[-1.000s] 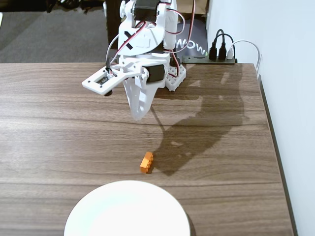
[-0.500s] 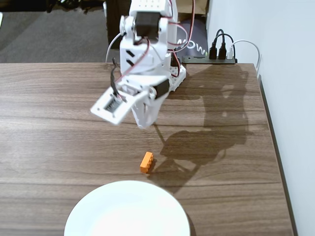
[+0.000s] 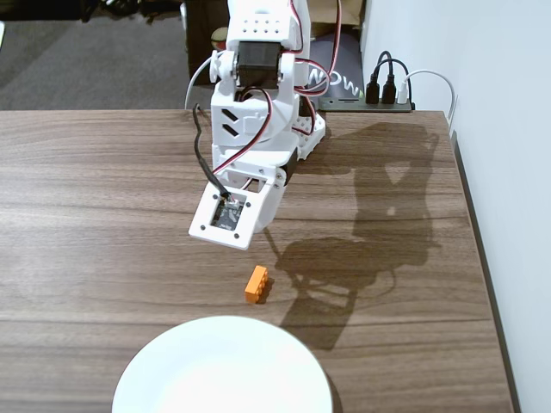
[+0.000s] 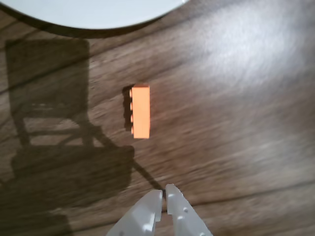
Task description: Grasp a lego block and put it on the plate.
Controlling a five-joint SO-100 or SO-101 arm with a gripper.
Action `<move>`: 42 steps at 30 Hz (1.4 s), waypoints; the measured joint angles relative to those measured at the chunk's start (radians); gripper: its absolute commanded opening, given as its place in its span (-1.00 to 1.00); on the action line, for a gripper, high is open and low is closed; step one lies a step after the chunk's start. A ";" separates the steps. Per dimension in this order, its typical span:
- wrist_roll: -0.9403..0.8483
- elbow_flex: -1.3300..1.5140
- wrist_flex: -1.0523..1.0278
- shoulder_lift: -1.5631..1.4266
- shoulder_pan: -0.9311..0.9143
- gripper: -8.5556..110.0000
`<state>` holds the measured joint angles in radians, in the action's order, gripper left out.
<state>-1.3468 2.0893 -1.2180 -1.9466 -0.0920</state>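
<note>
Now fingers (image 4: 164,192) closed — above table, lego block (image 4: 141,111) untouched.

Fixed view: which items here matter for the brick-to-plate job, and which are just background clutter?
For the job:
- lego block, lying on the table, not yet grasped
- plate, at the near edge
- gripper, fingertips nearly together, short of the block

Just lying about:
- power strip with plugged cables at the table's far edge

White arm (image 3: 254,112) leans down over the wooden table (image 3: 103,215) at centre frame. Orange lego block (image 3: 256,284) lies just below it, apart, with the plate (image 3: 222,370) at the bottom edge.
</note>
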 measured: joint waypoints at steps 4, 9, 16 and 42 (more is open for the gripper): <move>-0.038 -0.038 0.000 0.040 -0.011 -0.85; -0.080 -0.081 0.000 0.109 -0.023 -0.84; -0.112 -0.115 -0.015 0.195 -0.018 -0.46; -0.126 -0.166 0.075 0.331 -0.081 0.02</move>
<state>-1.4726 1.9236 -1.1428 -1.6153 -0.1733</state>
